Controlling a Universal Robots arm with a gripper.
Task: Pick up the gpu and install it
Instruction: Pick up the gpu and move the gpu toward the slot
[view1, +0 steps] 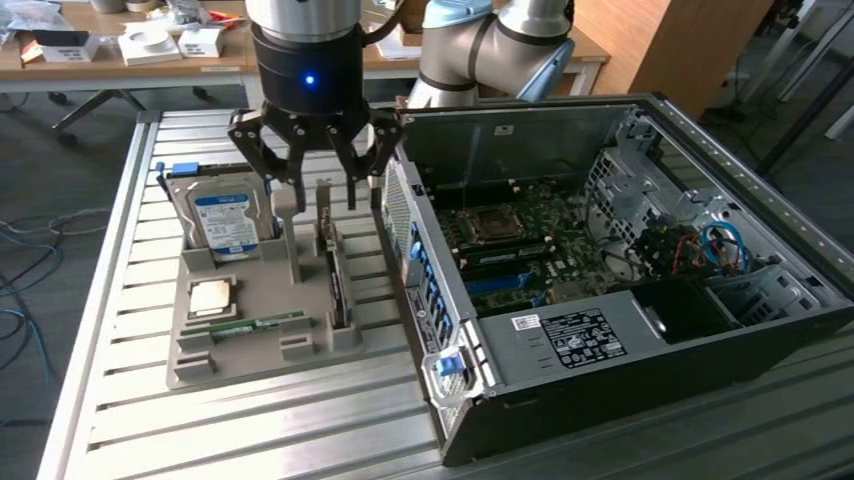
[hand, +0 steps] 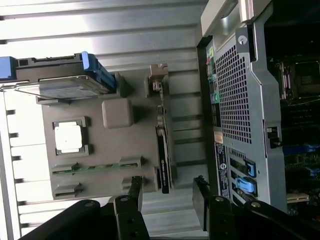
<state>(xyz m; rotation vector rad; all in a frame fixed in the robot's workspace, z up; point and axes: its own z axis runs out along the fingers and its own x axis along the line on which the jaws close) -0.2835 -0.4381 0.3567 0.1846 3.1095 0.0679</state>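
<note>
We see the gripper (view1: 320, 182) over the grey tray (view1: 254, 365) on the counter (view1: 267, 430), fingers (hand: 135, 187) spread wide and holding nothing. The gpu (view1: 336, 285) stands on edge in its tray slot just below them, not gripped, between the hard drive (view1: 224, 220) and the open computer case (view1: 601, 250).

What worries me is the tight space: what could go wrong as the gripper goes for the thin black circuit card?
The open gripper hovers above the thin black circuit card, standing on edge in the grey plastic tray; an off-centre close might tip it. The open black computer case sits close beside the tray, so the gripper could strike its wall. The upright silver hard drive on the other side might get knocked.
</note>
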